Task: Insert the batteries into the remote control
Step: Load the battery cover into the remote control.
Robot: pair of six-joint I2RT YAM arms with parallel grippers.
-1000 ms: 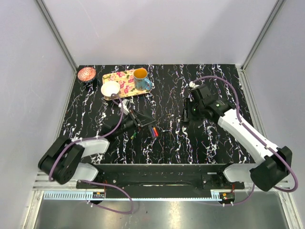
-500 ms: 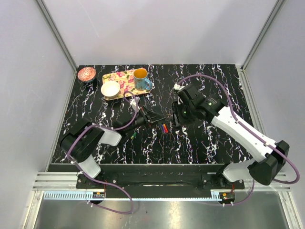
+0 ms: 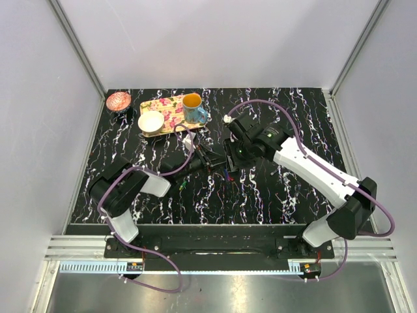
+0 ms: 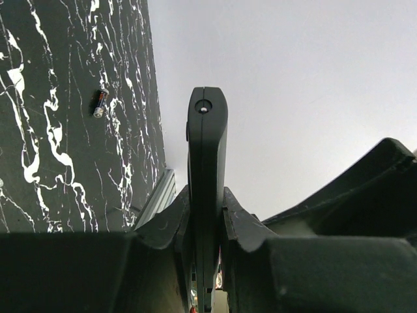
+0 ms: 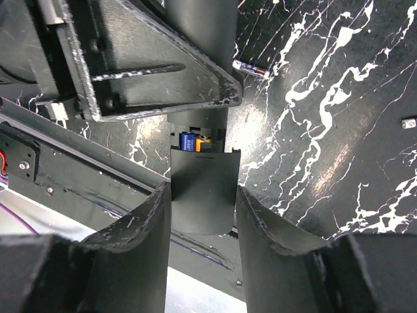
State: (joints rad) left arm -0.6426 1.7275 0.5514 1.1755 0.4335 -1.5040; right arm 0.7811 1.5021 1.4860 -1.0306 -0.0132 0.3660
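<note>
Within the last second the two arms had closed from well apart to meet at mid-bench. The left pincer [image 3: 208, 160] was clenched on the remote [image 4: 206, 150], holding it edge-on and clear of the bench [image 3: 280, 195]. The right pincer [image 5: 202, 195] had swung in from 3 o'clock, and its jaws held a separate black part at the remote's open battery recess, so only the left pincer held the remote. The right wrist view showed blue and orange batteries [image 5: 191, 141] seated in the open recess, just past the part in the right jaws. That suggested the loading was largely done; whether that part was a cover, I could not tell. A loose battery [image 5: 249, 67] lay on the bench near the pincers, touching nothing; whether it was needed was unclear. For room, the tray [image 3: 171, 116] with its mug [image 3: 193, 107] sat at 11 o'clock, apart from the work. The bench from 3 to 6 o'clock lay open to its edges, the likely way out for the right arm. Between the pincers themselves there was almost no slack.
</note>
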